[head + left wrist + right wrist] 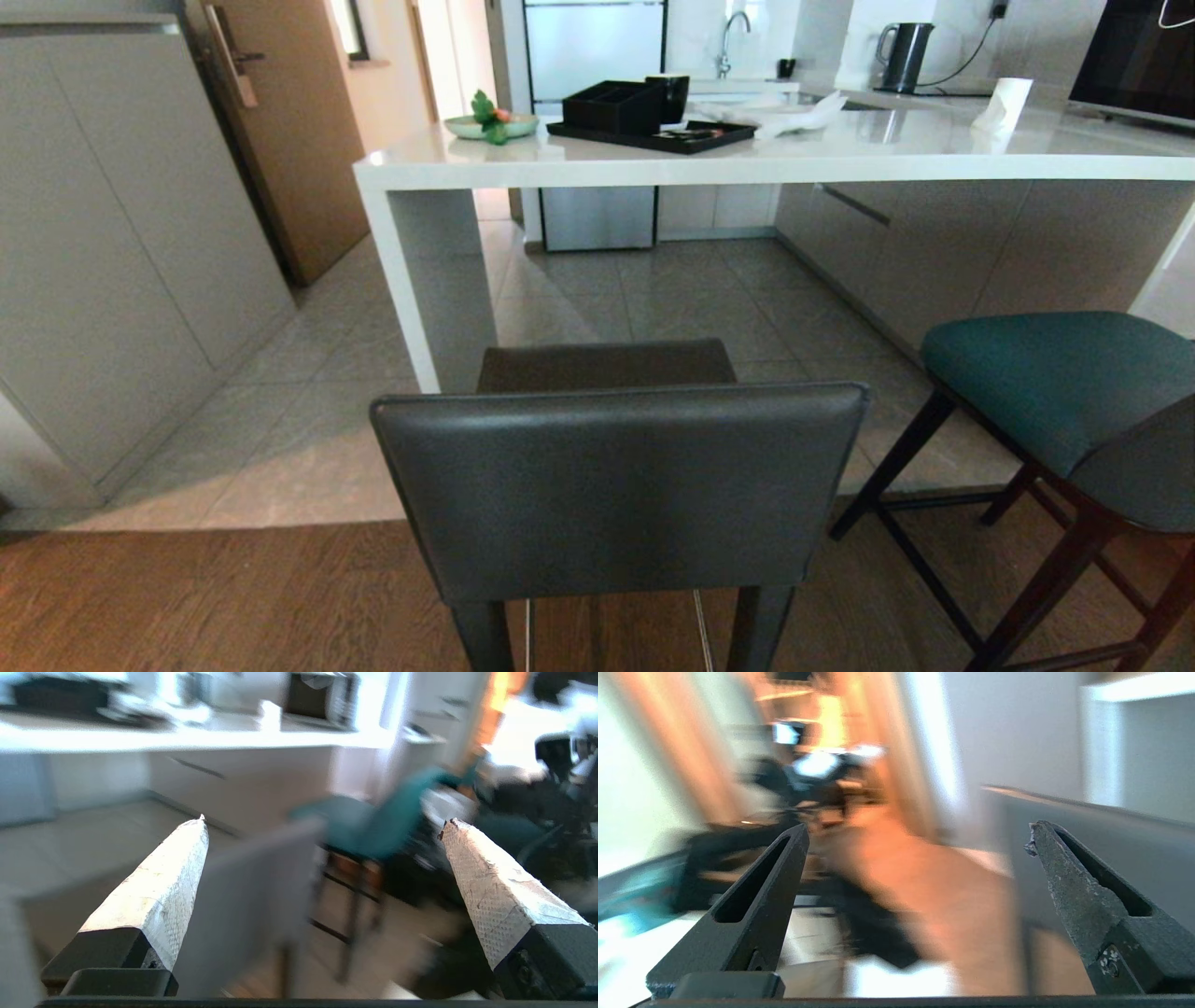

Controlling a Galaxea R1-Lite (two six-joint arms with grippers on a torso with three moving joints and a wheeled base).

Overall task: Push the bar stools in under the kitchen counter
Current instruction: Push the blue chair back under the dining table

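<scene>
The grey leather bar stool (616,485) stands right before me, its low back toward me and its seat short of the kitchen counter (747,163). The teal bar stool (1064,392) stands to its right, turned at an angle, also outside the white slab. Neither arm shows in the head view. In the left wrist view my left gripper (322,823) is open and empty, with the grey stool's back (252,905) and the teal stool (373,826) beyond it. My right gripper (917,833) is open and empty too, with the grey stool's back (1111,830) beside one finger.
On the counter lie a black tray with organiser boxes (653,126), a green dish (490,126), white cloth (784,114) and a paper roll (1004,103). A white panel leg (401,280) bounds the gap under the slab on the left. Grey cabinets (121,261) line the left side.
</scene>
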